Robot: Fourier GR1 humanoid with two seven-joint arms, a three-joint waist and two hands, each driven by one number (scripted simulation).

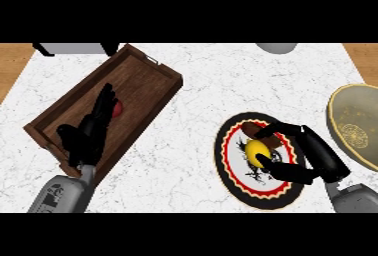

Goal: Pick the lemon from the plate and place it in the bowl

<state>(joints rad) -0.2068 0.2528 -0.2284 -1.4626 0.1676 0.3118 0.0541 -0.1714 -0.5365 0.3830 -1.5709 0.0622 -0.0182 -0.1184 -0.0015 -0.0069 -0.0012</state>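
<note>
A yellow lemon [257, 150] lies on a round plate [238, 177] with a black, red and white pattern, right of centre. My right hand [319, 159] reaches over the plate from the right. Its fingers arch above the lemon and its thumb lies just below it, so the hand curls round the fruit. A brownish item [255, 131] sits on the plate just above the lemon. The gold-rimmed bowl [354, 125] stands at the right edge, partly cut off. My left hand [87, 137] rests open over the wooden tray, fingers straight.
A dark wooden tray [140, 75] lies diagonally at the left, with a red object [117, 109] inside it beside my left fingers. A grey rounded object [277, 47] shows at the top edge. Wooden floor shows beyond both counter corners.
</note>
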